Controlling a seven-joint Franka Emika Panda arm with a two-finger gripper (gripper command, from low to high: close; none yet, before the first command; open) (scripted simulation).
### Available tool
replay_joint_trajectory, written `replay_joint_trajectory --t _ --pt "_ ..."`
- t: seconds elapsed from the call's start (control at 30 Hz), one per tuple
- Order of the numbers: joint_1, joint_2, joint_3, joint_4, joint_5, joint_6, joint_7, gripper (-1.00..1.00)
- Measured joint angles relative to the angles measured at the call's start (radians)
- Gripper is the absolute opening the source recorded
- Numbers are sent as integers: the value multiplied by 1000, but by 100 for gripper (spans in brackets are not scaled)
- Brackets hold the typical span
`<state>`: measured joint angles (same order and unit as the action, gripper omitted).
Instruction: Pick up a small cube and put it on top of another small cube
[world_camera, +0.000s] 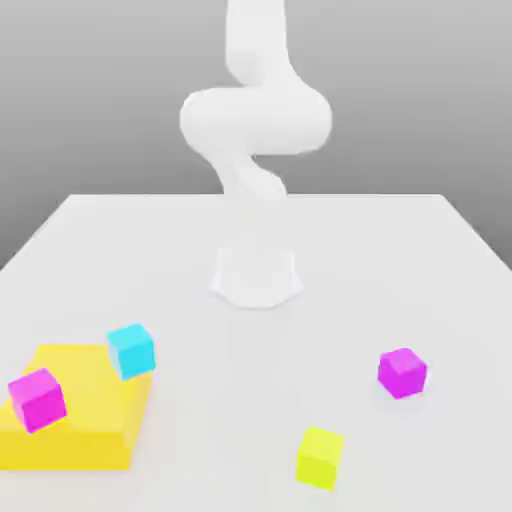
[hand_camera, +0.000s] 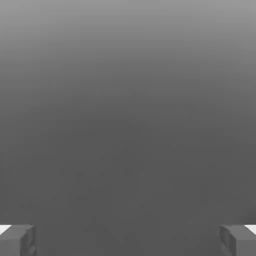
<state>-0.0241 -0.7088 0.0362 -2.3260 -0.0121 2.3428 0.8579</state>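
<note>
Near the front edge of the white table (world_camera: 440, 240), toward the exterior view's right, the small lime-yellow cube (world_camera: 320, 457) sits flat, turned slightly so one corner faces the camera; being a cube, it has no long axis. A magenta cube (world_camera: 402, 372) lies farther back to its right. The gripper (hand_camera: 128, 240) hangs released, fingers (hand_camera: 17, 240) wide apart, grasping nothing.
</note>
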Motion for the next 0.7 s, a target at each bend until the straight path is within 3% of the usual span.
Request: replay_joint_trajectory --t 0.37,0.7 --pt "-82 405 143 -115 -78 189 274 0" --pt "-73 766 193 -219 -137 359 512 0"
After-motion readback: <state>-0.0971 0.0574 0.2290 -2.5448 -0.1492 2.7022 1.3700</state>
